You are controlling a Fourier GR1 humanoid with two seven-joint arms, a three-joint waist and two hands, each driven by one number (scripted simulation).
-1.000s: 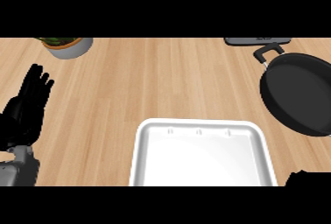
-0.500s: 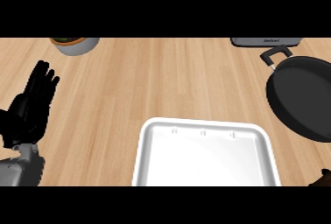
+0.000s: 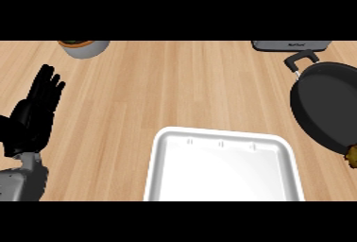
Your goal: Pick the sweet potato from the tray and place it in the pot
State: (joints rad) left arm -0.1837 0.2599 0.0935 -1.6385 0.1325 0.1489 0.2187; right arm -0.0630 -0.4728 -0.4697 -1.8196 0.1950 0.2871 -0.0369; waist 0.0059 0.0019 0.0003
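Note:
The white tray (image 3: 223, 175) lies at the bottom centre with nothing on it. The black pot (image 3: 327, 104) sits at the right edge, its handle (image 3: 300, 59) pointing to the far side. A small brown sliver (image 3: 352, 156) shows at the right edge by the pot's near rim; it may be the sweet potato, mostly cut off. My left hand (image 3: 31, 118) rests open at the left edge, fingers up, well apart from the tray. My right hand does not show.
A grey bowl-like planter (image 3: 83, 47) stands at the far left. A grey appliance (image 3: 291, 45) sits at the far right behind the pot's handle. Bare wooden counter (image 3: 181, 85) stretches between them.
The dark shape at the lower right corner is gone, and a brown sliver now shows by the pot's rim. The tray, pot and left hand have slid slightly right in the view.

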